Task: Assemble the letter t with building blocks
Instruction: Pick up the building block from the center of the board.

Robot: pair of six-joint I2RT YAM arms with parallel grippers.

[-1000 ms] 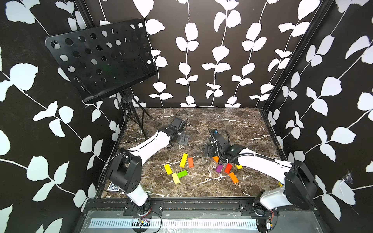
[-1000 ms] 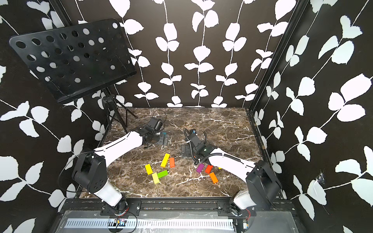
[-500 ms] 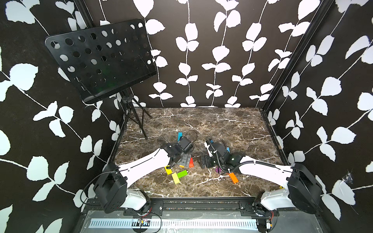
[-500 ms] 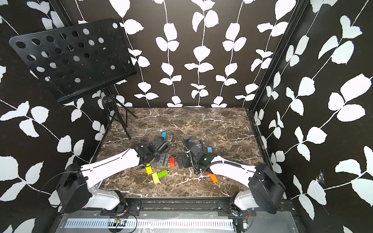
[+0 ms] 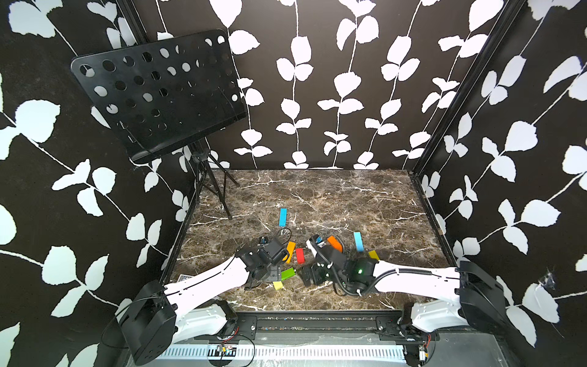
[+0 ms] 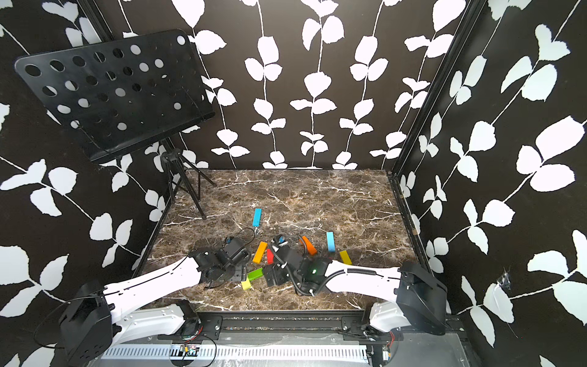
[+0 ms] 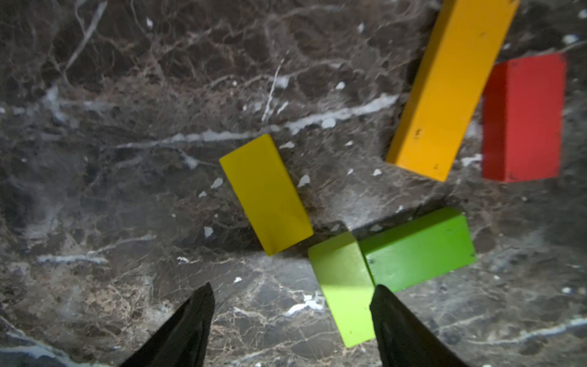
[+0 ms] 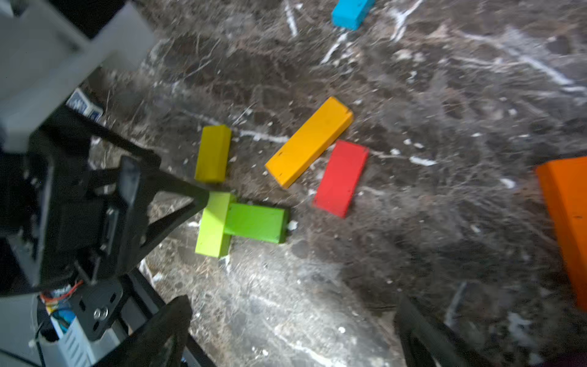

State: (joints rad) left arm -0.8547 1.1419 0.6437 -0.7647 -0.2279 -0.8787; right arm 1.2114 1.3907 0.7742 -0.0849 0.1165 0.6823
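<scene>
The light green block (image 7: 344, 286) lay flat between the fingers of the left gripper (image 7: 292, 287), close to one of them, with the dark green block (image 7: 419, 251) touching its far end. The jaws stood wide, holding nothing. Shutting off-centre could shove both greens crooked or bump the yellow block (image 7: 266, 193) just ahead. The right gripper (image 8: 293, 305) hung close by, jaws apart and empty; the arms might knock together
</scene>
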